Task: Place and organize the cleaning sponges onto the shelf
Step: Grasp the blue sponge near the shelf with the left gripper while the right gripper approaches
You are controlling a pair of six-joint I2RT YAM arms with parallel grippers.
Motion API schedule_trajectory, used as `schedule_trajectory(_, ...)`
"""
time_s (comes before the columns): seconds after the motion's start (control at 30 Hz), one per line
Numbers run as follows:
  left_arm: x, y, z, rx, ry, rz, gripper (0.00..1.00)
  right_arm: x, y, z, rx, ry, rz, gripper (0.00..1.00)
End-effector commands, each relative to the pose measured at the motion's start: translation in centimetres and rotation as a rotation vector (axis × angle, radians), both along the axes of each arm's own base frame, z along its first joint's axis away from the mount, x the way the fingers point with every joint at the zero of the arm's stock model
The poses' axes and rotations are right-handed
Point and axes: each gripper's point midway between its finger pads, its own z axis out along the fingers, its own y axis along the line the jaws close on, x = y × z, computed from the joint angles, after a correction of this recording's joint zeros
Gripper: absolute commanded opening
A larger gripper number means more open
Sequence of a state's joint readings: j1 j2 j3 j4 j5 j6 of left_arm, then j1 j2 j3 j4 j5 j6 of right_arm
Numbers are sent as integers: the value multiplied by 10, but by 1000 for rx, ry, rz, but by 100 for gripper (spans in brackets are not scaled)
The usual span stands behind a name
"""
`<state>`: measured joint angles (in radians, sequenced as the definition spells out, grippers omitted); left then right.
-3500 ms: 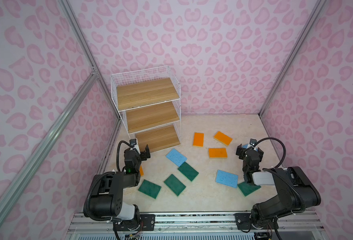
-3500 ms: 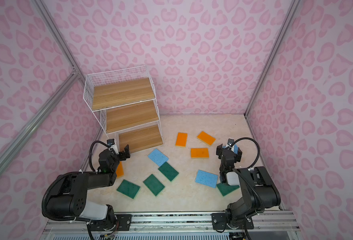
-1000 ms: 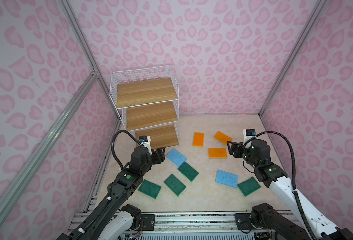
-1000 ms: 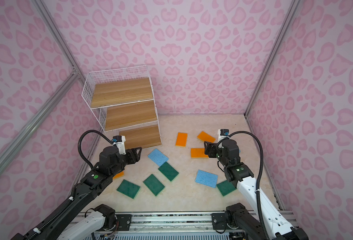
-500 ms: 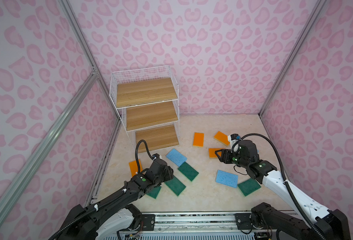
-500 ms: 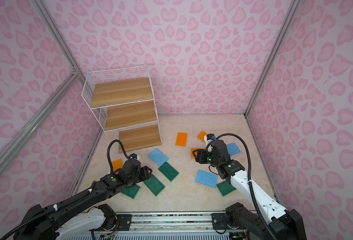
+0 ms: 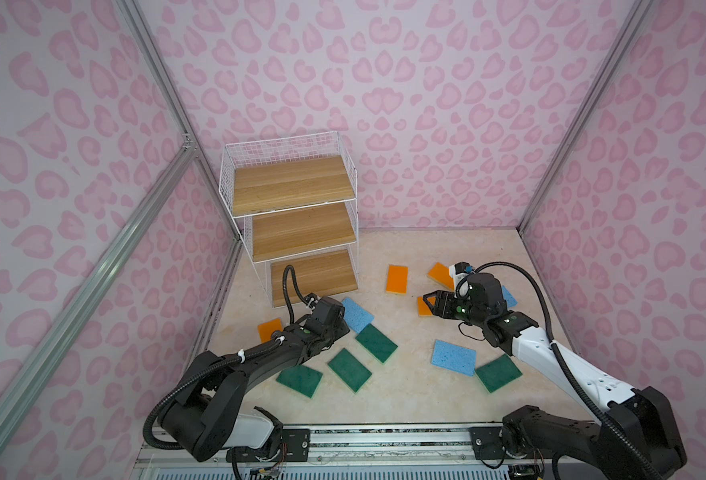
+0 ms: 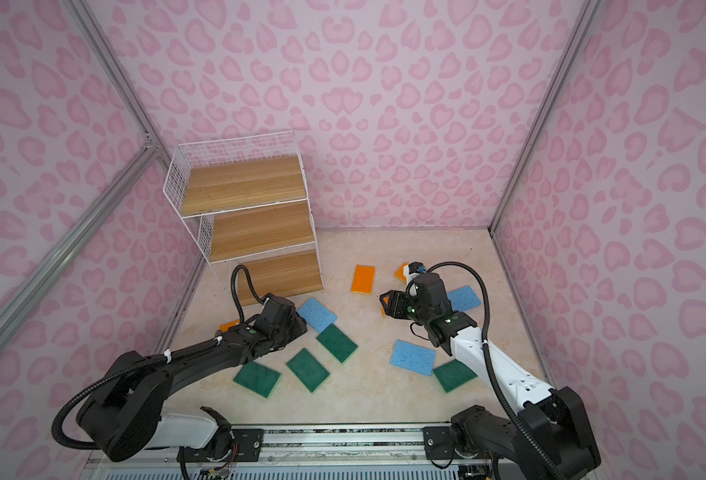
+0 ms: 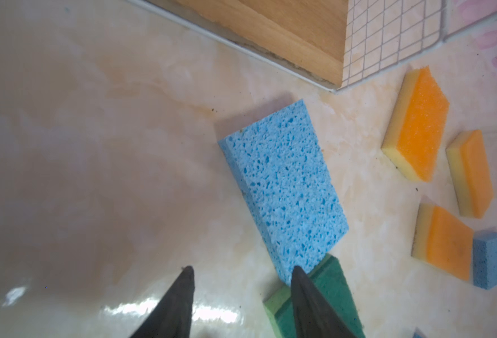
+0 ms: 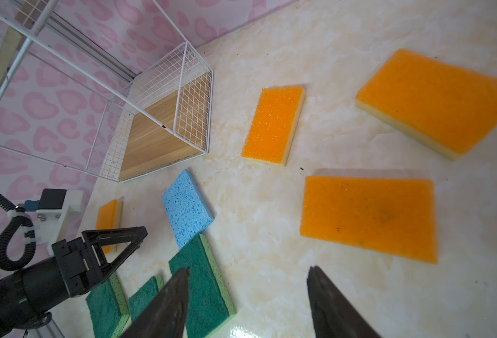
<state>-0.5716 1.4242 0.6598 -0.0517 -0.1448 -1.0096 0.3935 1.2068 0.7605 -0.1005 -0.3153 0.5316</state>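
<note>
Left claw (image 9: 242,269) spread beside blue sponge (image 9: 282,187); right claw (image 10: 248,269) spread, seemingly over orange sponge (image 10: 367,216).

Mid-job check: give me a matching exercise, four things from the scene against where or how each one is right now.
Things:
A. shelf
B. right gripper
C. blue sponge nearest the shelf
D. orange sponge nearest the left wall

States:
1. touches a dark green sponge
2. partly hidden by the left forearm in both top views, apart from the rest
3. all three boards bare
4. open, pointing at a nearby orange sponge

Pairs: A-3, B-4, C-1, D-2.
</note>
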Motion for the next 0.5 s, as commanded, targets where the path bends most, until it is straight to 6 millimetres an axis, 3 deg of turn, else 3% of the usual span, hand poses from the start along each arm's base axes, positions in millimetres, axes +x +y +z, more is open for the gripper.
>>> schedule_trajectory(0.0,20,-5,5,-30,-40,43,53,7,6,6,17,-14,14,65)
schedule_trajectory(0.47,42,-9,-24,-3,3,73,37,12,6,2,21,-2,20,66)
